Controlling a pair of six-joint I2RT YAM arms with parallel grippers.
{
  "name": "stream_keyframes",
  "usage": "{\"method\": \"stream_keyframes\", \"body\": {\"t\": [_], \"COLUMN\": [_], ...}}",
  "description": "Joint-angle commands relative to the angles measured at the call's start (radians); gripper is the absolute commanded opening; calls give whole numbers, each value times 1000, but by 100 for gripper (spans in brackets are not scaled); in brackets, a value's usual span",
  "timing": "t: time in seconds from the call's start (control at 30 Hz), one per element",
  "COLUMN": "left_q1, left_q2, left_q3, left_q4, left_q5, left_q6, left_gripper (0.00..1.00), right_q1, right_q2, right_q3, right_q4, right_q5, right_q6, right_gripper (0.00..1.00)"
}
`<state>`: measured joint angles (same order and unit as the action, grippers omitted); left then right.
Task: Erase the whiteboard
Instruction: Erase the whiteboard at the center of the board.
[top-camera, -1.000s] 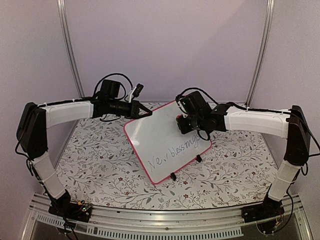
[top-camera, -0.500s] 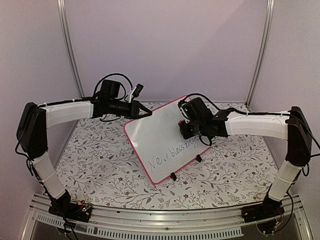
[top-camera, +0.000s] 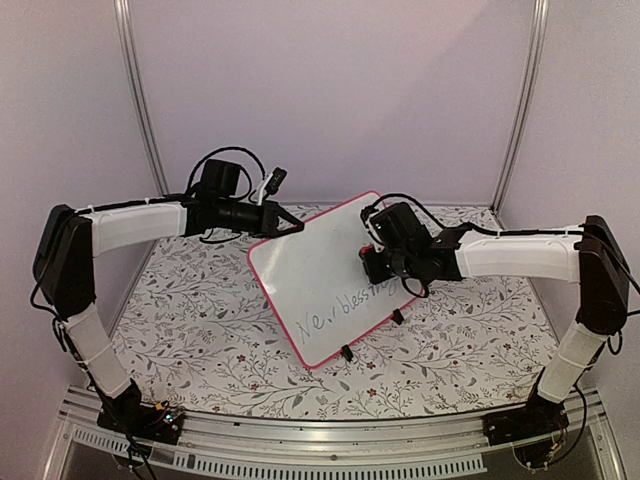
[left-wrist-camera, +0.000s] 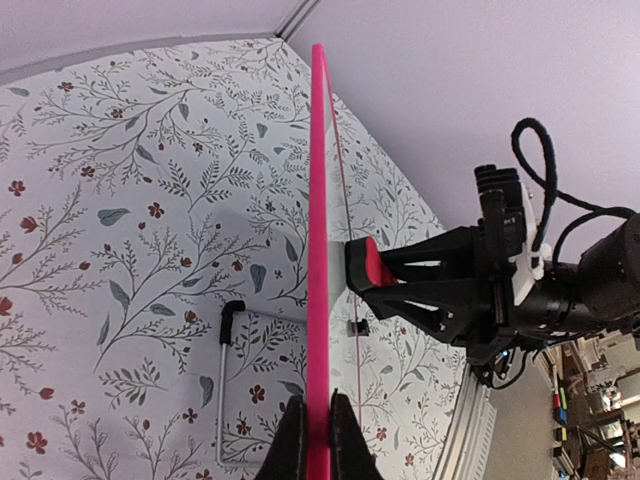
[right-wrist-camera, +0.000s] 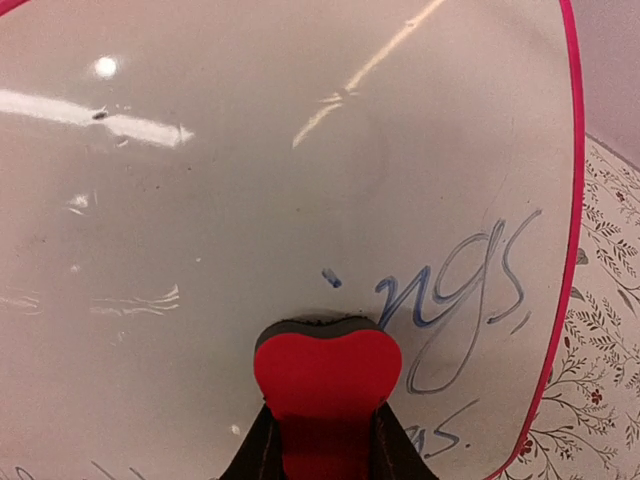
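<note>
Above the middle of the flower-patterned table the whiteboard stands tilted, its far edge raised, its near edge carrying two small black clip feet; whether those feet touch the cloth cannot be told from overhead. At the board's upper left corner the left gripper is pinched tight on the pink rim; its wrist view shows the board only edge-on, a pink strip between the two fingers, so the writing face is hidden there. The right gripper clamps a red eraser, its dark pad pressed flat on the white surface; the fingers are cut off at the bottom of the right wrist view. Dark handwriting runs along the lower part of the board; from above its last letters vanish under the right gripper; up close only "ngs" is legible just right of the eraser, and fainter marks below are cropped.
</note>
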<state>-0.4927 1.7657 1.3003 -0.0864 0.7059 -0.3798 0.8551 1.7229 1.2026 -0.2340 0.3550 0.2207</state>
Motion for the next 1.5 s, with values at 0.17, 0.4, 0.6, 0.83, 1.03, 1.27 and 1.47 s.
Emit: {"method": "stream_keyframes", "body": {"t": [0.17,0.4,0.6,0.83,1.03,1.27,1.47], "left_q1": [-25,-24,-25,-26,-24,-25,-25], "left_q2": [6,6,9,7,5,6,6], "left_q3": [-2,-1,-1,-1,-1,-1,1], "left_q4": [-5,-4,-4,-5,-4,-4,-4], "left_q5": [-27,-28,-25,-26,-24,-23,-21], "left_q6": [44,46,44,44,44,45,44], "left_gripper": [0,0,0,0,0,0,0], "right_q1": [-1,-2,-2,-12,-41,-56,-56], "right_q2": [-22,-60,-106,-124,-48,33,54], "right_q3": [-82,-125,-109,3,119,191,153], "right_q4": [-64,-79,-98,-113,-118,-118,-112], "right_q5": [-54,-58,-39,21,16,-11,-18], "right_q6": [21,32,26,-16,-58,-71,-59], "right_gripper": [0,0,0,0,0,0,0]}}
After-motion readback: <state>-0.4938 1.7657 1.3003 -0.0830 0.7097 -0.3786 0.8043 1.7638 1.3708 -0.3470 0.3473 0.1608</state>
